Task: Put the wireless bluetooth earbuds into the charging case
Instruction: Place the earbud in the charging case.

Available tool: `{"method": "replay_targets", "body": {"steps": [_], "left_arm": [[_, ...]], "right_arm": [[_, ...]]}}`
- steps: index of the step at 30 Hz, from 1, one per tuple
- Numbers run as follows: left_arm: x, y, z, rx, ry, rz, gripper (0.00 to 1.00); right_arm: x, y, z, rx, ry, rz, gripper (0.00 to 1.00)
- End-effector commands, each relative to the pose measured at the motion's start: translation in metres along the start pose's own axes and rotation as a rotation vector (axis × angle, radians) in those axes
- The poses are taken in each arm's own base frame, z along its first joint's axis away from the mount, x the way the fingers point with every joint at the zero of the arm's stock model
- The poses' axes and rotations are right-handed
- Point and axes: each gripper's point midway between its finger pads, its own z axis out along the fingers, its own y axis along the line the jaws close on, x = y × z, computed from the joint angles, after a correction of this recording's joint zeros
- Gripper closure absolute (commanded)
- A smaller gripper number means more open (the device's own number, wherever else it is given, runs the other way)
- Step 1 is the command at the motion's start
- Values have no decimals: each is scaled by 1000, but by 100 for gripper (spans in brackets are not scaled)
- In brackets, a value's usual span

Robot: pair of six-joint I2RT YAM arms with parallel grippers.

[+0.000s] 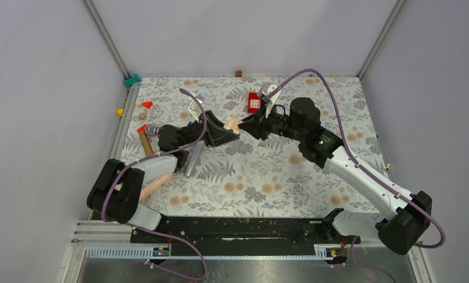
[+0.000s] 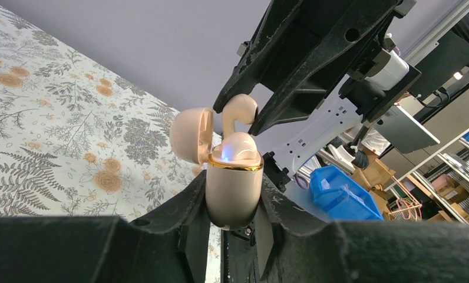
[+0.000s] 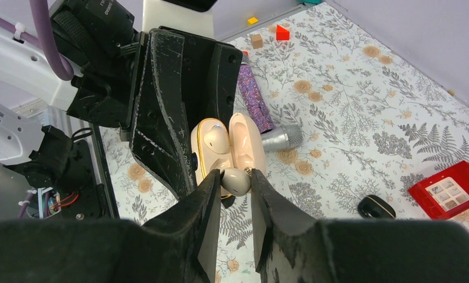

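Flowered table fills the mid of the top view. L arm comes in from lower left, R arm from lower right. Their tips meet upper centre, above the cloth.

Loose on the cloth in the R wrist view:
- a microphone, centre, w/ purple glitter handle
- a red box, lower right
- a small black oval pod just left of the box

None of these is being handled.

L claw is closed on the charging case. The case is pale beige w/ a gold rim, not black. It's gripped low on the body, one jaw each side, mouth up. The lid is swung open to the left in the L wrist view. The first earbud sits in its well, w/ a blue light beside it.

R claw is pinched shut on the second earbud, gripped at the bulb end. It hangs just above the case mouth, stem toward the free well. Can't tell if it's touching yet.

Handling, my guess:
- Both bits are light, hard, glossy plastic, so slippery. The bud could twist or pop out of a pinch.
- Hold the bud by the bulb so the stem stays free.
- Hold the case by its lower body, clear of lid and hinge, prob. the weakest part.
- Next move needs the stem lined up w/ the well, then a gentle release.
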Motion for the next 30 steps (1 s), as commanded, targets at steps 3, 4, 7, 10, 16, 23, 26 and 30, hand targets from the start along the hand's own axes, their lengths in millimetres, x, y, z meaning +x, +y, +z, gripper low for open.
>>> {"method": "replay_targets", "body": {"steps": [3,4,7,10,16,23,26,30], "left_arm": [[-23,-16,0,31,-83,134,100],[-23,-16,0,32,-82,137,100],[-23,-15,0,29,-81,140,100],[-23,-14,0,28,-82,142,100],[-25,-15,1,26,-91,135,100],[-31,-7,-1,-19,-121,103,100],[-33,-4,-1,-40,-133,98,100],[-35,2,-2,-76,-141,95,100]], "right_arm": [[0,25,-3,-123,15,-7,76],[-1,26,-4,-124,16,-10,76],[-2,29,-5,-134,17,-15,75],[-2,32,-5,-149,17,-27,75],[4,37,-4,-172,35,-52,75],[4,30,-6,-112,48,-51,76],[3,26,-5,-87,46,-41,76],[3,28,-2,-82,53,-43,76]]}}
